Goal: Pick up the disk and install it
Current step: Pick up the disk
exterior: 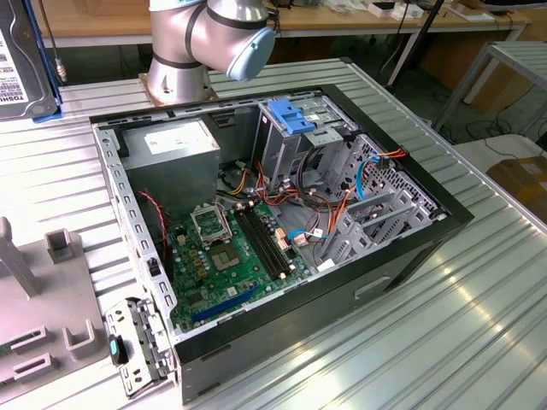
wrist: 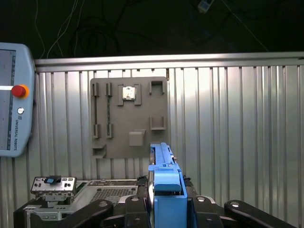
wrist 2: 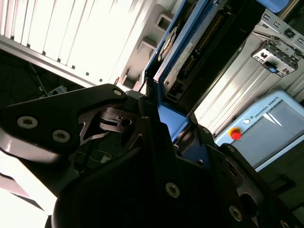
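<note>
- An open black computer case lay on its side on the ribbed metal surface.
- A green motherboard covered the case floor, and a grey power-supply box sat in the corner toward the exterior view's left.
- A blue plastic bracket sat on top of the drive cage, with red and orange cables trailing below it.
- A grey fixture board with raised slots rested on the surface beside the case.
- A small silver perforated plate lay just beside the case's near corner.
- A cardboard box stood at the exterior view's right.
</note>
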Available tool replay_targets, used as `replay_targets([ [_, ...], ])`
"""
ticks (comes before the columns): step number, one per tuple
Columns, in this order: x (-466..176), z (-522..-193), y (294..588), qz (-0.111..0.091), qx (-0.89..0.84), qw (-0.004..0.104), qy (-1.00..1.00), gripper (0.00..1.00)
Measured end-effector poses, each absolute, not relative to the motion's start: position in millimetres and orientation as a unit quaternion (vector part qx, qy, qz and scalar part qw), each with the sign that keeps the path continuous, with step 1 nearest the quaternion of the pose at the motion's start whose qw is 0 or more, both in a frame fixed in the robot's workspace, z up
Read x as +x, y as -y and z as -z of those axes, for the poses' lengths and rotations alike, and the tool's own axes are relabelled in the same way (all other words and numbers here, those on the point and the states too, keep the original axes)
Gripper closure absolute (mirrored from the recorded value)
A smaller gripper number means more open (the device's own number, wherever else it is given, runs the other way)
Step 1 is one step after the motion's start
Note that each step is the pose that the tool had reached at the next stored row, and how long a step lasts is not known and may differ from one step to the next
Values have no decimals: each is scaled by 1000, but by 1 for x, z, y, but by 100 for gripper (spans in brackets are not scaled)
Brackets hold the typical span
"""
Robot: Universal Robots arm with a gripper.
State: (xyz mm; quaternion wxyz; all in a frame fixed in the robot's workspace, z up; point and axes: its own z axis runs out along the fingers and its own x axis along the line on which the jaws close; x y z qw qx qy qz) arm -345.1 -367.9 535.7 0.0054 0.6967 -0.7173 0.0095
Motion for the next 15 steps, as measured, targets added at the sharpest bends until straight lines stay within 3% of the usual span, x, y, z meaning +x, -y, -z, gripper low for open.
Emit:
replay_targets([
  [15, -337, -536, 368, -10, 697, 5, 717, 63],
])
